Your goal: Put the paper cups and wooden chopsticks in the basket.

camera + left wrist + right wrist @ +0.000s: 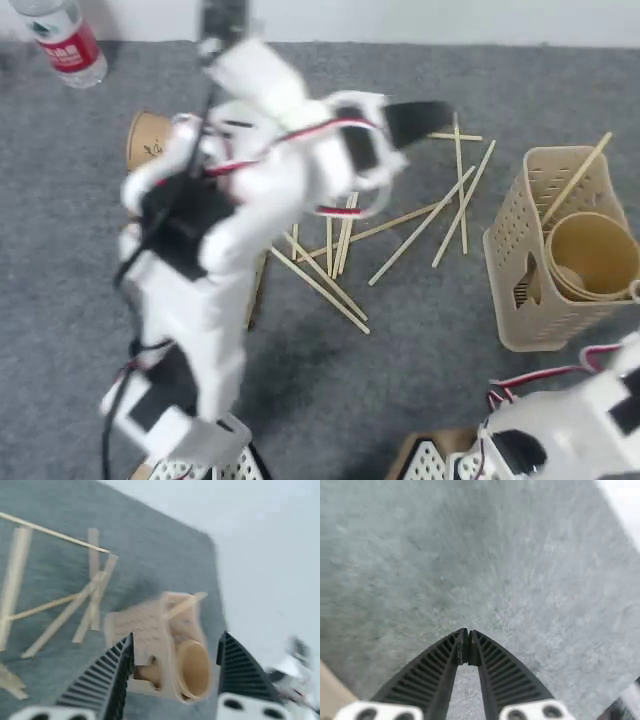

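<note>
Several wooden chopsticks point(400, 225) lie scattered on the grey mat in the middle. The beige basket point(530, 270) stands at the right with a paper cup point(592, 255) and one chopstick point(577, 178) inside it. Another paper cup point(146, 138) lies at the far left, partly hidden by the left arm. My left gripper point(405, 130) hangs open and empty above the far end of the chopsticks. In the left wrist view my left gripper point(177, 636) frames the basket point(135, 630), its cup point(192, 667) and loose chopsticks point(90, 595). My right gripper point(468, 631) is shut over bare mat.
A water bottle point(65, 40) lies at the far left corner. The right arm's body point(570, 430) sits at the near right, just in front of the basket. The left arm point(220, 250) stretches across the left half of the mat.
</note>
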